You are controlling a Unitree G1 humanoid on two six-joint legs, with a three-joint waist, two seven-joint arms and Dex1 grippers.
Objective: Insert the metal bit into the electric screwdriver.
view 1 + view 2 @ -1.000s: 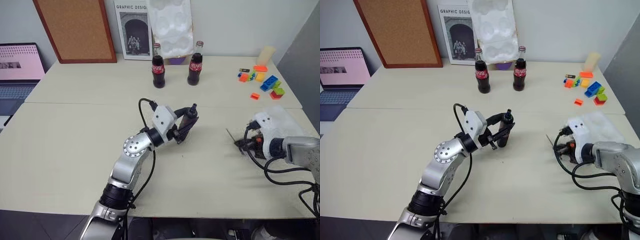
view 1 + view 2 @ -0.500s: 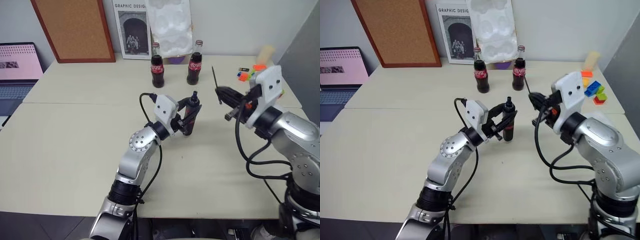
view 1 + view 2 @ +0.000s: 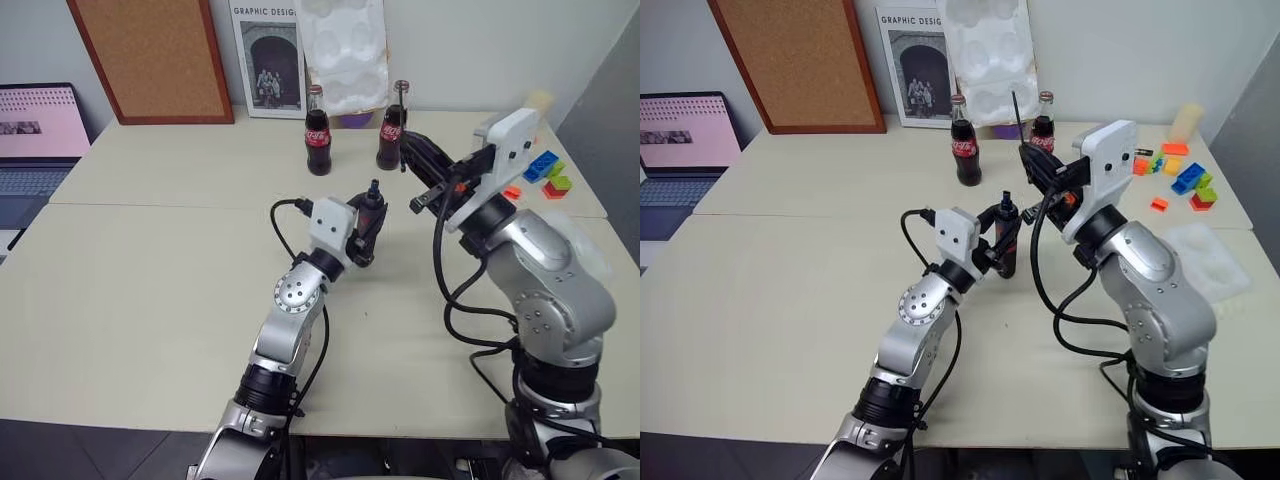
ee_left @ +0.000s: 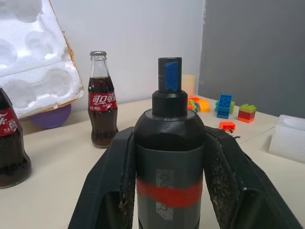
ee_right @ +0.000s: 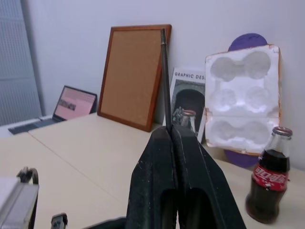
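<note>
Now: both claws loaded, mid-table, well off the edges.
Left gripper (image 3: 368,222) clamps the electric screwdriver (image 4: 169,157) upright; right gripper (image 3: 1032,163) pinches the metal bit (image 5: 165,81), which stands upward. Risk: the thin bit may miss the blue tip (image 4: 169,75).

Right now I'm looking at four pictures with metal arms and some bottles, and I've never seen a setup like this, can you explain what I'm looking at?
This is a two-armed humanoid robot at a pale table. Two pictures come from cameras in its head, looking down over its arms. The other two come from a camera on each wrist, looking along that arm's black two-fingered gripper.

The left gripper is shut on a pen-shaped dark grey electric screwdriver with a red band and a blue tip, held upright. The right gripper is shut on a long thin dark metal bit, raised above the table beside the screwdriver; the bit is not yet in it.

On the table stand two dark cola bottles with red labels, with coloured toy bricks at the far right. A cork board, a white foam tray and a laptop sit at the back.
</note>
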